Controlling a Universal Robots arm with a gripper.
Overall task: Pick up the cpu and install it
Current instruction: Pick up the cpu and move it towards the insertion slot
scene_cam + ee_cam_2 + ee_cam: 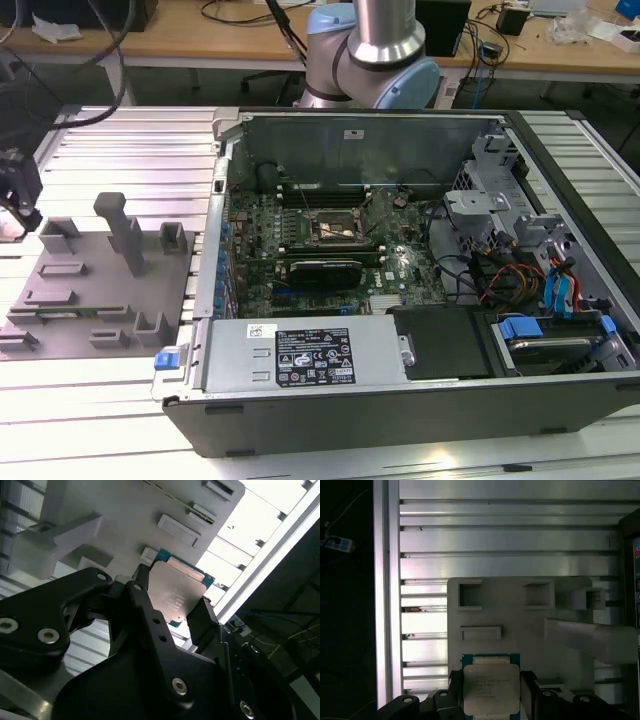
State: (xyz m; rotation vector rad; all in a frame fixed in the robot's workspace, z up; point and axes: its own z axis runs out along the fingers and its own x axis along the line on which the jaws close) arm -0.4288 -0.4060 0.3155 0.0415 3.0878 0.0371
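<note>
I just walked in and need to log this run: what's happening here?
The arm's claw is closed on the cpu, gripping two opposite edges, by the grey plate to the exterior view's left of the open case. The cpu is not yet at the motherboard socket inside the case.

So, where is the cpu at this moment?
In both wrist views the silver-topped square cpu is held between the black tool's fingers, over the grey plastic fixture plate that lies at the exterior view's left.
</note>
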